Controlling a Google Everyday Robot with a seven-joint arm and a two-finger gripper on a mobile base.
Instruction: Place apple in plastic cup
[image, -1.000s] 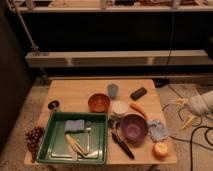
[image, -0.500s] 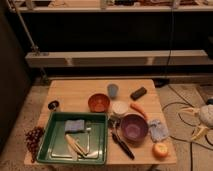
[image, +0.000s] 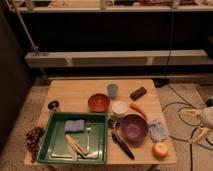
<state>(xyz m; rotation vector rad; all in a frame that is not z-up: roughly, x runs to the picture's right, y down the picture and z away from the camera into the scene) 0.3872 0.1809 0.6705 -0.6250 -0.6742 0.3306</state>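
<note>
One apple (image: 160, 149) sits at front right corner of worktop (image: 70, 92), well apart from plastic cup (image: 113, 90) near back. Looks light, firm, smooth, so probably rolls easy - I'd pinch across widest middle, from above. Tool (image: 190, 126) hangs off worktop's right side, fingers spread, holding nothing.

My gripper (image: 194, 125) is at the far right edge of the camera view, in the lower half, and only a small part of me shows there. My two fingers (image: 189, 114) are pale and stand wide apart, one above the other in the view, both pointing to the left. The gap between them is empty. Behind the fingers my white wrist (image: 208, 118) is cut by the edge. The rest of my arm is out of sight.
</note>
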